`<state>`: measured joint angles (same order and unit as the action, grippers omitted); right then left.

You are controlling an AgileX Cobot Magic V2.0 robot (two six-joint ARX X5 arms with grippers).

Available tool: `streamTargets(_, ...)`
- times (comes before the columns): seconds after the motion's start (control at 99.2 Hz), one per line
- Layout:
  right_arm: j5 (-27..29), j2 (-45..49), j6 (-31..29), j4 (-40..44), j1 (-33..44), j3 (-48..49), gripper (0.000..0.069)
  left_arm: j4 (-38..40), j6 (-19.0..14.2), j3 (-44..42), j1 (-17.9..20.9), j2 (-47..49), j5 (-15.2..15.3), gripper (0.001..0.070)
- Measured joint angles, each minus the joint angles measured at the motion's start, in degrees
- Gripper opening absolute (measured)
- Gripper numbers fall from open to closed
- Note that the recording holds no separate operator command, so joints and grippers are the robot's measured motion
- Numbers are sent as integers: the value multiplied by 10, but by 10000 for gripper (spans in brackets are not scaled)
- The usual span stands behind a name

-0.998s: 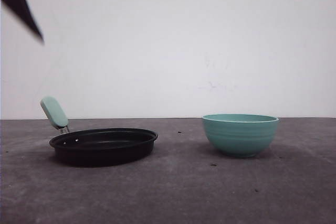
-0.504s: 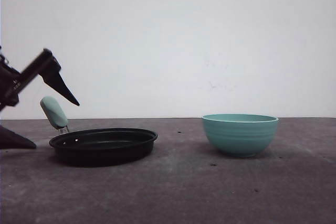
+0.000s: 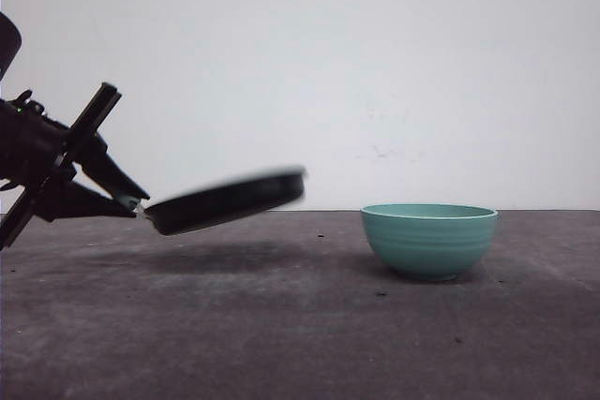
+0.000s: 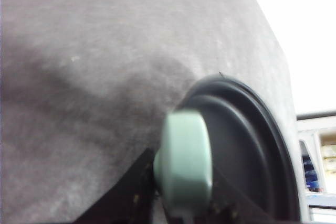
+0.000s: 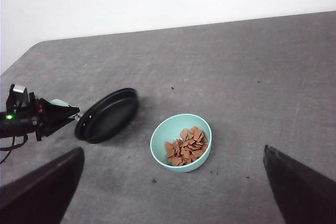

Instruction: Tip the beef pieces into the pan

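Observation:
The pan (image 3: pixel 230 199), black and shallow, hangs tilted above the table with its far rim raised. My left gripper (image 3: pixel 131 201) is shut on its mint-green handle (image 4: pixel 184 163), a black finger (image 4: pixel 139 182) on either side. In the right wrist view the pan (image 5: pixel 107 115) and the left gripper (image 5: pixel 65 115) sit left of the teal bowl (image 5: pixel 167 129). The beef pieces (image 5: pixel 185 146) form a low reddish-brown heap inside that bowl. My right gripper (image 5: pixel 170 192) hovers high over the table, open, nothing between its fingers.
The teal ribbed bowl (image 3: pixel 429 239) stands on the grey table (image 3: pixel 328 344) right of the pan. A white wall runs behind the table's far edge. A few dark crumbs (image 5: pixel 154 180) lie near the bowl.
The left gripper came down from the upper left, shut on the pan's handle and lifted the pan off the table, tilting it. The bowl has not moved.

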<state>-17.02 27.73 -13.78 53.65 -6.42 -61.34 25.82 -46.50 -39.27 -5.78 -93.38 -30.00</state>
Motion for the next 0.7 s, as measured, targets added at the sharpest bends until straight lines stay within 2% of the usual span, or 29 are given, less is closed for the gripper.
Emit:
streamTargets(0.091, 8, 1, 0, 3, 0, 0, 681, -53, 9, 0, -3, 28, -4, 59)
streamTargets(0.181, 7, 17, 0, 6, 0, 0, 646, -132, 46, 0, -14, 80, -1, 59)
streamTargets(0.343, 7, 99, 6, 5, 0, 4, 595, -298, 129, 0, -29, 200, 57, 59)
streamTargets(0.423, 2, 158, 16, 5, 0, 8, 583, -358, 153, 0, -32, 249, 66, 59)
streamTargets(0.544, -25, 266, 36, -21, 0, 8, 509, -389, 168, 0, -54, 328, 64, 59)
streamTargets(0.696, -77, 409, 45, -79, 0, 8, 426, -394, 166, 0, -75, 415, 50, 59)
